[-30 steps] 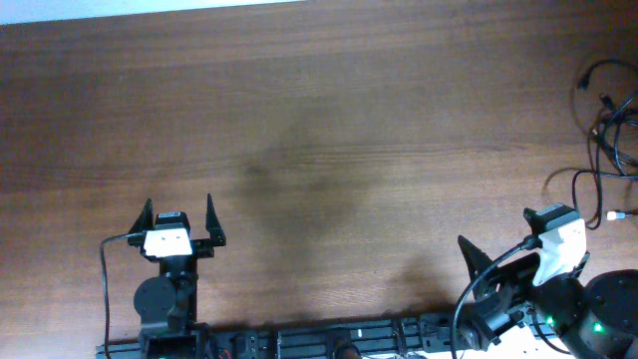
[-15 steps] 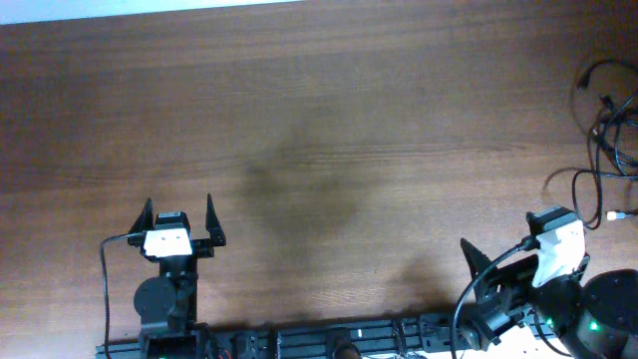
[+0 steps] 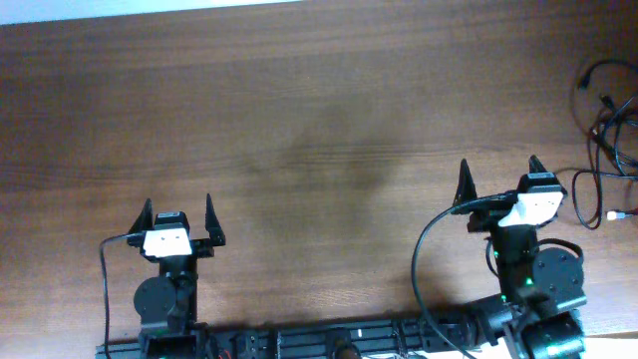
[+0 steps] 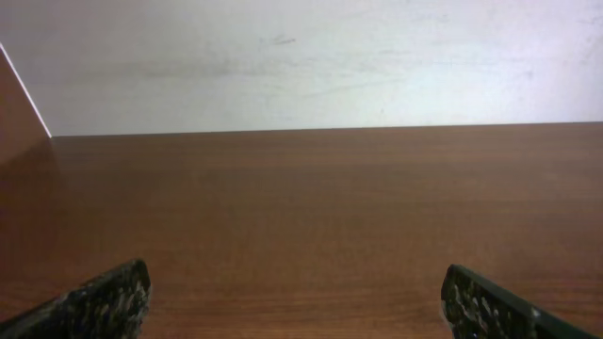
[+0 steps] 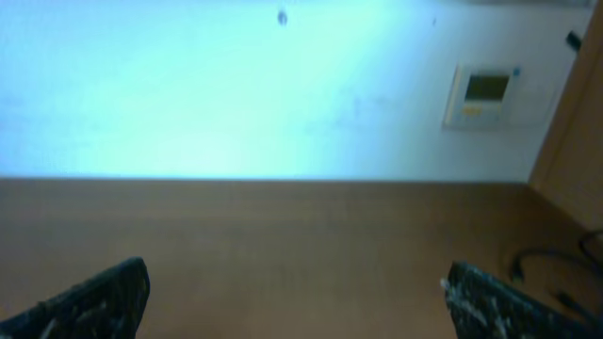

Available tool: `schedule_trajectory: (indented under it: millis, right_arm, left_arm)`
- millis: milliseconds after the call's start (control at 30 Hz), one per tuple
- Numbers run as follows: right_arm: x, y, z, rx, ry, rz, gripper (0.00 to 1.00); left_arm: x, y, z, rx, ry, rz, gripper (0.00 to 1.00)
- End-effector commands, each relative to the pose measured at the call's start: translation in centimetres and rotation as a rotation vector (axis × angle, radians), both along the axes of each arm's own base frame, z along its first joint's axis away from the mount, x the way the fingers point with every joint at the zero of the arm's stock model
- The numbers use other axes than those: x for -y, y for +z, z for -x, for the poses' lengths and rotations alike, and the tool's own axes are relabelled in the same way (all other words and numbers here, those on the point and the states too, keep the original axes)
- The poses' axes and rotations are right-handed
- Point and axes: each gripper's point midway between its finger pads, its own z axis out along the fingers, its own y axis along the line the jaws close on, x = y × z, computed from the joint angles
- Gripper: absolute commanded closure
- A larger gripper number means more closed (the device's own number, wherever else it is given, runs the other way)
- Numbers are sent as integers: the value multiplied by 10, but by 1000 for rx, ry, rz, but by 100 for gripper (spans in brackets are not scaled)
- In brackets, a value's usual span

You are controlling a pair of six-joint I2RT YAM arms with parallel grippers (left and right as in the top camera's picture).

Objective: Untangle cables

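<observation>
Over wooden table (image 3: 299, 110), left gripper (image 3: 178, 207) and right gripper (image 3: 498, 172) spread wide.

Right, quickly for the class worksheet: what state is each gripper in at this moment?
Left gripper: jaws open, holding nothing.
Right gripper: jaws open, holding nothing.
</observation>
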Motion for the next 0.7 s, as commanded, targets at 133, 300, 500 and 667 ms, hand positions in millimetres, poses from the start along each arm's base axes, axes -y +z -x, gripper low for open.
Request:
schedule_trajectory:
  millis: [133,300,500,667]
  right_arm:
    - [6,-49,-13,-40,13,27,1]
    - [11,-63,-12,42,-8,10,1]
    - [12,-71,-15,103,-9,-83,1]
    - [20,-80,-15,65,-46,-78,1]
  left_arm:
    - [-3,0,1,1,14,9,1]
    - [-3,0,1,1,14,9,1]
    - [-3,0,1,1,14,9,1]
    - [-3,0,1,1,14,9,1]
